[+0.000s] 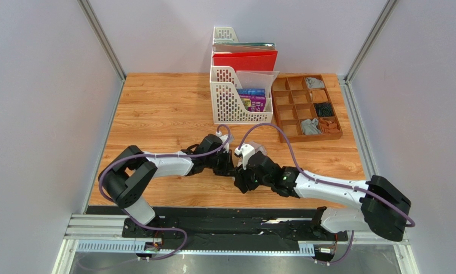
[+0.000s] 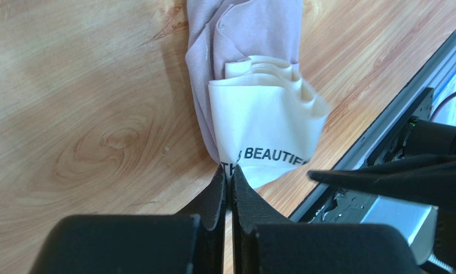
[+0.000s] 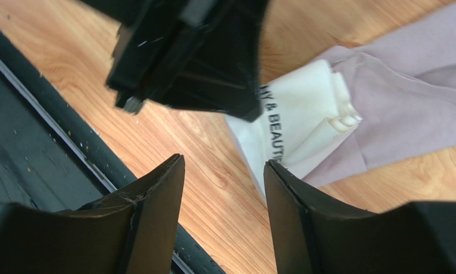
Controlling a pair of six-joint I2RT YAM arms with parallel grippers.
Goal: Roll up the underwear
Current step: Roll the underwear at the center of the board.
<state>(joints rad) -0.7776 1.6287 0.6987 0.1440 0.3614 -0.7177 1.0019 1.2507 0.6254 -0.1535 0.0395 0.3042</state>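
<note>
Left gripper [image 2: 228, 173] pinches the underwear [image 2: 247, 34] by its cream band [image 2: 264, 120], likely anchoring the roll; right gripper [image 3: 224, 165] gapes empty

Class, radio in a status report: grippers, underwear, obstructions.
Left gripper shut on underwear, at cream band. Right gripper open, close by. Grippers crowd each other.

Wooden table [image 1: 155, 108], pale grey walls [image 1: 41, 85], even light

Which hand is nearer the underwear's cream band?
Left. The left hand is shut on the band at its printed corner; the right hand is open close beside it.
</note>
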